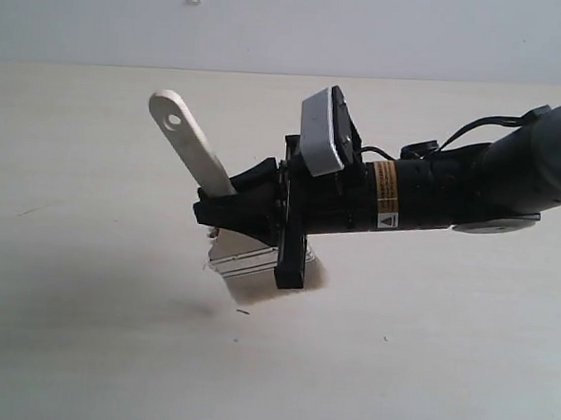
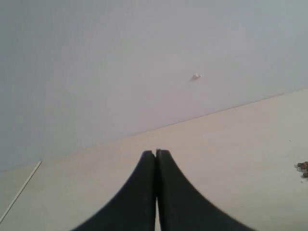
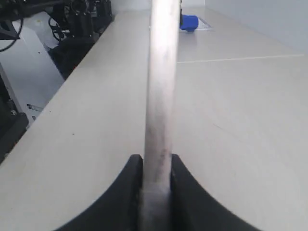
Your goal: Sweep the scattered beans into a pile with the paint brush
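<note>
While the counter point(image 1: 81, 350) runs mostly bare around the paint brush point(image 1: 190, 147), I've got loads of free room. Its back edge meets the wall point(image 1: 415, 33) well behind, and the right wrist view shows a side edge with dark gear point(image 3: 82, 19) past it. My right end effector point(image 1: 225, 207) is clamped on the handle just above the metal band point(image 1: 242, 250), with the handle tilted and the bristles point(image 1: 257, 285) down at the counter. The left end effector point(image 2: 156, 154) has its fingers pressed together, holding nothing. The only beans point(image 2: 302, 168) I can spot are a few by the brush in the exterior view, also just creeping into the left wrist view.
</note>
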Controlling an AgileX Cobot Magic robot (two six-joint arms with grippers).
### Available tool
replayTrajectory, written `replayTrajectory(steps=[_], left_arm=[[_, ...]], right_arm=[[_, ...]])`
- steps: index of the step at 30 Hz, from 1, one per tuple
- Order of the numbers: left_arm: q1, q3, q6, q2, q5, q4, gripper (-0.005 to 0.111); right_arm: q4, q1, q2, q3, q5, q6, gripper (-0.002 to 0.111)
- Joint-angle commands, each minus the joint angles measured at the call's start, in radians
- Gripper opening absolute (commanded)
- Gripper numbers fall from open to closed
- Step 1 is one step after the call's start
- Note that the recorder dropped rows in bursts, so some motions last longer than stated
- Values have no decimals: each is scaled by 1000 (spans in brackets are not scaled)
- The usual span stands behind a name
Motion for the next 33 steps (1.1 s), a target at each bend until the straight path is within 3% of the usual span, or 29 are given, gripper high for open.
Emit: replayTrajectory(steps=[1,33], left_arm=[[1,3,-7,-4,1,0,0],[1,3,-7,-4,1,0,0]], right_arm=[[4,-18,67,-45,-24,10,0],[-81,-28,361,-463,-24,173,0]])
